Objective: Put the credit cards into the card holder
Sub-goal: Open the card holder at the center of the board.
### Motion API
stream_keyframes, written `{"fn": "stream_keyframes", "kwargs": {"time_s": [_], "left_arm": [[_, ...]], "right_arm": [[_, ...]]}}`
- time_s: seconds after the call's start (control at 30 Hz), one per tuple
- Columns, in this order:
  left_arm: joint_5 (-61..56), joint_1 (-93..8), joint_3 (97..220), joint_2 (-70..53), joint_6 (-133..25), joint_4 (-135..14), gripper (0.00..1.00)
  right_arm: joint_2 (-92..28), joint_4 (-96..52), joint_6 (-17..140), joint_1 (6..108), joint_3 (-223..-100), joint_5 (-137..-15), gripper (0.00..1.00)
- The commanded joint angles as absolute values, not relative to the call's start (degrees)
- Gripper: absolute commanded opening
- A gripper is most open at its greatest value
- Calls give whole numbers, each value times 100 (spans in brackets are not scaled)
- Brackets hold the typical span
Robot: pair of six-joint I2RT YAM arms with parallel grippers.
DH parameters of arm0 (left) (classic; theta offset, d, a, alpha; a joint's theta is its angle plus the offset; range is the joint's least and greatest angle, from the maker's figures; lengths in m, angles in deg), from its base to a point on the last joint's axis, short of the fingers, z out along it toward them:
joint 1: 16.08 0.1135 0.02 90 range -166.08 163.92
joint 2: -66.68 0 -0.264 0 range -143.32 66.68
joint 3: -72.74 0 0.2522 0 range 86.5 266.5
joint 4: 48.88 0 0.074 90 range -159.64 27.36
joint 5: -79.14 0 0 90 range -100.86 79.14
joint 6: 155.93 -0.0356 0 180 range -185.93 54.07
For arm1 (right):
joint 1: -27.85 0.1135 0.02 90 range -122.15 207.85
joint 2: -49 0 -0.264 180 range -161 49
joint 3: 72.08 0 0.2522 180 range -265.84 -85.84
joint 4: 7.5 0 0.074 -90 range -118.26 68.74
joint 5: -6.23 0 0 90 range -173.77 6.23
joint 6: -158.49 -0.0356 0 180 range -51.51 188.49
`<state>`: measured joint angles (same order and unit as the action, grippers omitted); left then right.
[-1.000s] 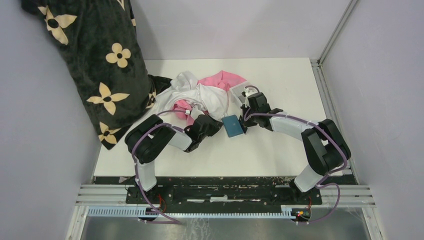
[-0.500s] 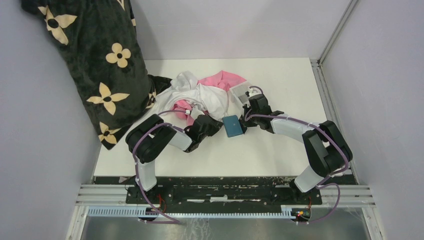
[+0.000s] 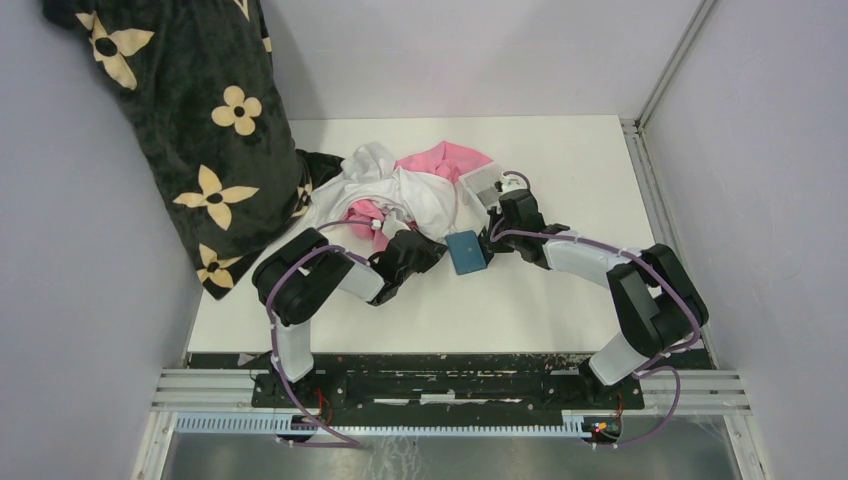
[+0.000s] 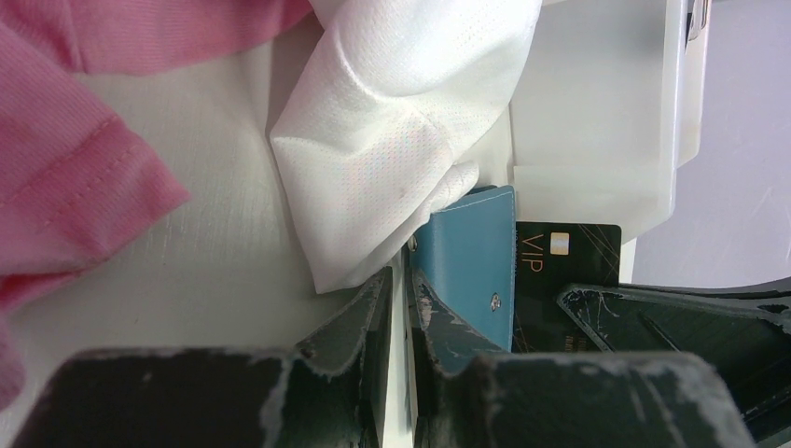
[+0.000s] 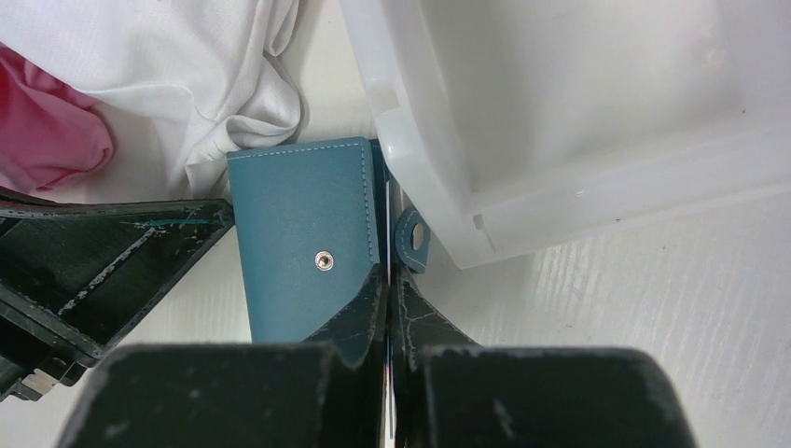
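One dark VIP card (image 4: pixel 564 266) being fed in at card holder (image 4: pixel 471 247). None showing as seated, other cards not in view, so judging task early. Right gripper (image 5: pixel 389 299) clenching that card edge-on, between holder's snap side and clear tray (image 5: pixel 560 205). Left gripper (image 4: pixel 399 303) sitting at holder's opposite edge, jaws nearly together; cannot tell if pinching. Holder lying flat mid-table, touching white cloth (image 4: pixel 401 140). Card's long axis seeming to run alongside snap edge, pointing away from right gripper.

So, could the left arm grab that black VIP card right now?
Probably not: the card holder lies between the left end effector and the credit card, which the right end effector appears to grip.
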<state>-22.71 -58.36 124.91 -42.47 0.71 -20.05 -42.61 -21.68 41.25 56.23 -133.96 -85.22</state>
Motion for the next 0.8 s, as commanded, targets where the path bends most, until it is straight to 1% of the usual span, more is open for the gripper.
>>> {"fn": "stream_keyframes", "kwargs": {"time_s": [0.0,0.77], "left_arm": [[-2186,-5888,12271,-4547,-233,-2864,19],[-2189,-5923,12236,-4595,-221,-2888,18]], "right_arm": [[-4008,-1858,4018,5639,-13364,-8643,1],[-3897,-1265,3633,5522,-12928,-8447,1]]}}
